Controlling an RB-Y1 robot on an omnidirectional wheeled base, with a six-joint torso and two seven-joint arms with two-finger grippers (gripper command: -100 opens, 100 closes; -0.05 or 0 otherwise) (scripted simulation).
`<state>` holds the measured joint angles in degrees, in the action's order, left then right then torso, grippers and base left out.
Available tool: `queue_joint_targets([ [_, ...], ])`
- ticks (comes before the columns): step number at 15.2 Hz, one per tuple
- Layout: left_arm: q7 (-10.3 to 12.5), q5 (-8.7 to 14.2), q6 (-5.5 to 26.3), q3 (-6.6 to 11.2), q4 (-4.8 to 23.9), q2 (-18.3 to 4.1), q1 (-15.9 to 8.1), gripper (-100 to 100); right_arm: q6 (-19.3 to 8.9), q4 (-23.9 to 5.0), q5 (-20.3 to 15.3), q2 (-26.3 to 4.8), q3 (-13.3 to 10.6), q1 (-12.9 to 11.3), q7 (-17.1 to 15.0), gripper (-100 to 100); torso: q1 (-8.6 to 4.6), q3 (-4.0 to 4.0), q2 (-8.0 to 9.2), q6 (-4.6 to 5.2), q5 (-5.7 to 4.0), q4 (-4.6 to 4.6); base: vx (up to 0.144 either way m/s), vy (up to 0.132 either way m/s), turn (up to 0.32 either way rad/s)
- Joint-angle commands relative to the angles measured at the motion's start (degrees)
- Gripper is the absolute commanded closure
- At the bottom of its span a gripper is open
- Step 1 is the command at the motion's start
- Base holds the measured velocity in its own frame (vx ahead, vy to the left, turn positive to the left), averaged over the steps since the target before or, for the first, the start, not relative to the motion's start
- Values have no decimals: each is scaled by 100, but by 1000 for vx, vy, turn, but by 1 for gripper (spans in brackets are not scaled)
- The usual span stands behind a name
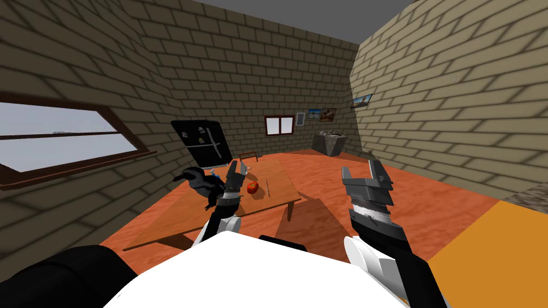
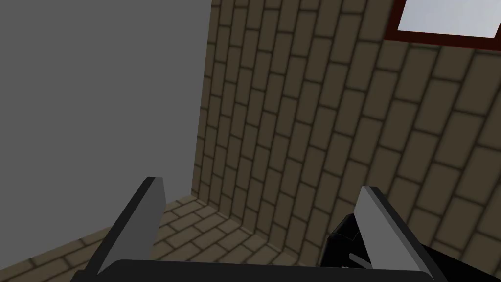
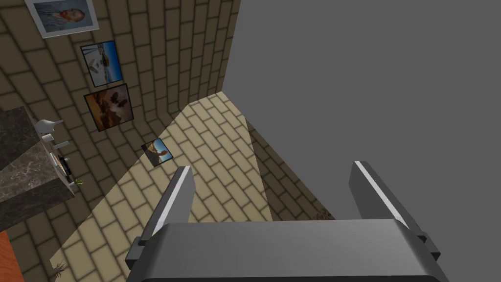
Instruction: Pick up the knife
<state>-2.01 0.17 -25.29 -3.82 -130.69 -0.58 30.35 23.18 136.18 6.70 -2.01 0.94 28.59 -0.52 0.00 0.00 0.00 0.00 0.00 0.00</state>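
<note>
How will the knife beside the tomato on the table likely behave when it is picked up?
The knife looks thin and lies flat on the table, so it is probably stiff but hard to grip from above. Being so slim, it is likely light and may slide or pivot if pushed at one end.
</note>
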Motion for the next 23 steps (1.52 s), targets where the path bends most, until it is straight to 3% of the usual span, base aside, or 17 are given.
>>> queue_joint_targets([
  [1, -5, -27, 32, 4, 81, -159, -37, -100, 0, 0, 0, 0, 0, 0, 0, 0, 0, 0, 0, 0, 0, 0, 2, -4, -22],
  [5, -36, -185, 222, 28, 564, -636, -256, -100, 0, 0, 0, 0, 0, 0, 0, 0, -4, -3, -4, 2, 0, -1, 8, -17, -75],
  [6, -36, -185, 222, 28, 564, -636, -256, -100, 0, 0, 0, 0, 0, 0, 0, 0, -7, -3, -5, 2, -1, -1, 12, -22, -54],
  [8, -60, -309, 371, 47, 874, -857, -426, -100, 0, 0, 0, 0, 0, 0, 0, 0, -6, -4, -7, 2, -1, -2, 11, -22, -81],
  [13, -89, -458, 551, 70, 1399, -1062, -630, -100, 0, 0, 0, 0, 0, 0, 0, 0, -7, -5, -7, 3, -1, -2, 10, -21, -76],
  [20, -159, -817, 984, 124, 2397, -1422, -1118, -100, 0, 0, 0, 0, 0, 0, 0, 0, -10, -4, -7, 1, -2, -2, 11, -25, -90],
  [22, -159, -817, 984, 124, 2500, -1422, -1118, -100, 0, 0, 0, 0, 0, 0, 0, 0, -11, -5, -7, 1, -2, -2, 13, -21, -57],
  [23, -179, -917, 1105, 140, 2698, -1502, -1254, -100, 0, 0, 0, 0, 0, 0, 0, 0, -9, -4, -7, 0, -2, -2, 13, -23, -64],
])
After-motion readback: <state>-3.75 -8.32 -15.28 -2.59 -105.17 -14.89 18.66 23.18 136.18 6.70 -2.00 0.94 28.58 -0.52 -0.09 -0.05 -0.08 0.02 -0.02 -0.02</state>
